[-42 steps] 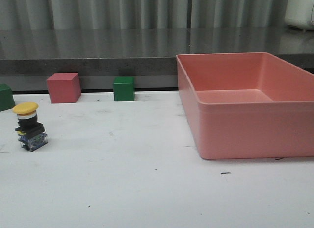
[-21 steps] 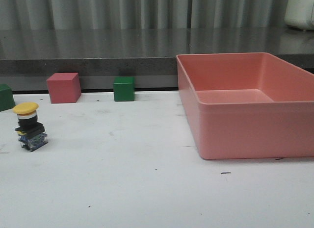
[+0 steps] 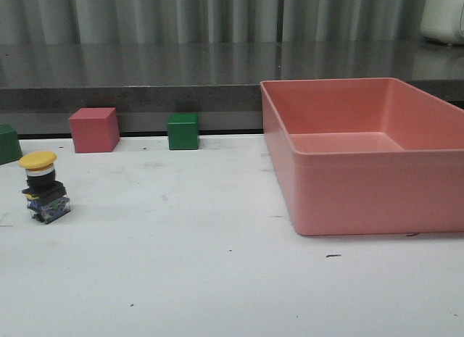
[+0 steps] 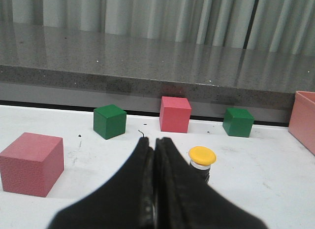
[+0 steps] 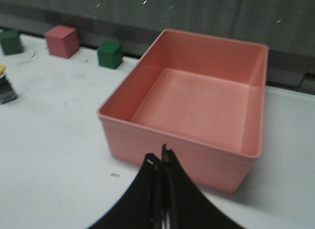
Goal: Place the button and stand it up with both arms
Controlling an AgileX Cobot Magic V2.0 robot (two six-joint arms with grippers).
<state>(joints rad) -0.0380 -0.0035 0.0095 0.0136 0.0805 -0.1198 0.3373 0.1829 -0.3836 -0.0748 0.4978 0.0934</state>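
The button stands upright on the white table at the far left, yellow cap up, dark base with blue-green contacts down. It also shows in the left wrist view, just beyond and beside my left gripper, which is shut and empty. A sliver of the button shows in the right wrist view. My right gripper is shut and empty, above the table in front of the pink bin's near wall. Neither arm shows in the front view.
A large empty pink bin fills the right side. A pink cube and a green cube sit at the back edge, another green cube at far left. A nearer pink cube shows in the left wrist view.
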